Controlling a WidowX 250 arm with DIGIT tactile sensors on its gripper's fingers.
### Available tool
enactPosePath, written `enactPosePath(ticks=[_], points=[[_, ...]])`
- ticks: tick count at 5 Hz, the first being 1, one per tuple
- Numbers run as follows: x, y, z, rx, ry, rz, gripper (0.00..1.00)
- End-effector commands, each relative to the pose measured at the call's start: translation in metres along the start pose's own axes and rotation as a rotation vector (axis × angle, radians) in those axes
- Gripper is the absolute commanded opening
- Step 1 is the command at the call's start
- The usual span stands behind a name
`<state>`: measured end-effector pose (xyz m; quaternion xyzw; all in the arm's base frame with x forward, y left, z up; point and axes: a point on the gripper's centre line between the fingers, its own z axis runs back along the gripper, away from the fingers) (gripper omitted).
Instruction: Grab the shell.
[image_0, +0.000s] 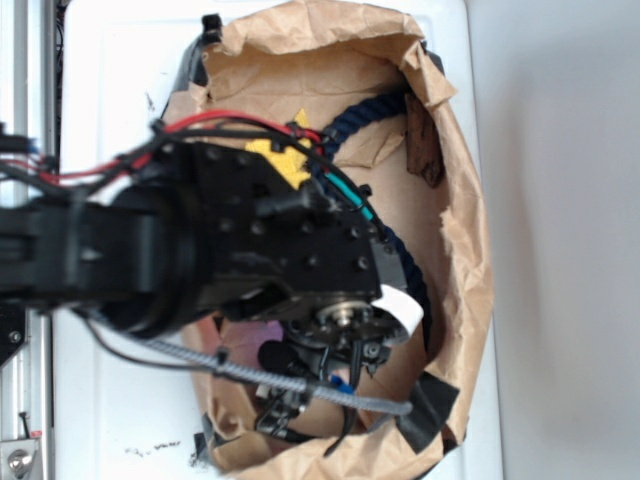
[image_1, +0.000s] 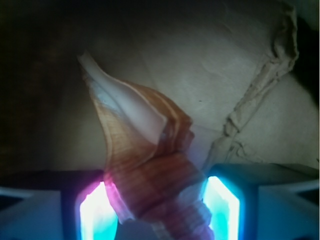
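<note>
the shell sits between the two lit fingers of the hand in the wrist view, its banded orange-brown body filling the gap and touching both pads. the hand is closed narrow on it, holding it. the pale tapered end of the shell points up and away from the fingers, with the whitish opening facing the camera. behind it lies crumpled brown paper with a raised crease running down on the right.

from the exterior view the black arm reaches over a paper-lined bin on a white table, and it hides the shell. a dark blue rope curves along the bin's inside, a brown wood piece rests near the far rim, and a yellow scrap shows just beside the arm. red wires run along the arm's top.
</note>
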<state>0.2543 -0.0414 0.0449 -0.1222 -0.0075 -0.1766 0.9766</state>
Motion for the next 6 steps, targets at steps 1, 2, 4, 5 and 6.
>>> enactPosePath(ticks=[1,2,4,5,6], points=[[0.004,0.015,0.079,0.119,-0.179,0.151,0.0],[0.0,0.021,0.105,0.232,-0.203,0.306,0.0],[-0.009,0.023,0.149,0.366,-0.135,0.555,0.0],[-0.017,0.022,0.16,0.384,-0.068,0.626,0.0],[-0.017,0.023,0.162,0.386,-0.03,0.633,0.0]])
